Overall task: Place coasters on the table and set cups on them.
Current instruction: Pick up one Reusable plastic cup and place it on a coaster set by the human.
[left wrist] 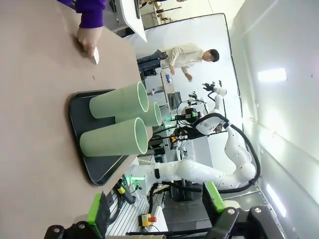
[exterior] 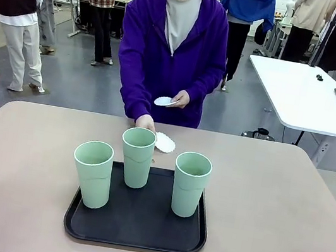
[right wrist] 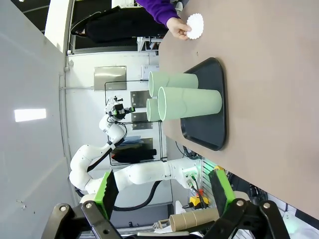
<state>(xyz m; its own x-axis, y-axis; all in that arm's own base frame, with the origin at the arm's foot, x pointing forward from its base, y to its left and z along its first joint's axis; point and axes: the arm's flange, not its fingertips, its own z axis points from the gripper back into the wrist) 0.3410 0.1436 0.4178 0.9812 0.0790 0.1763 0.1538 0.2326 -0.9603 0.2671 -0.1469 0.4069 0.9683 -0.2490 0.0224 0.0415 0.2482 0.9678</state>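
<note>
Person's hand (exterior: pixel 146 122) low on coaster (exterior: pixel 165 142)

The beige table (exterior: pixel 271 200) carries a black tray (exterior: pixel 139 227), which lies near the person's lowered hand (exterior: pixel 145 122), on the robot's side of it. One white lacy coaster (exterior: pixel 165 142) is held tilted in that hand's fingertips, just beyond the tray's far rim.
</note>
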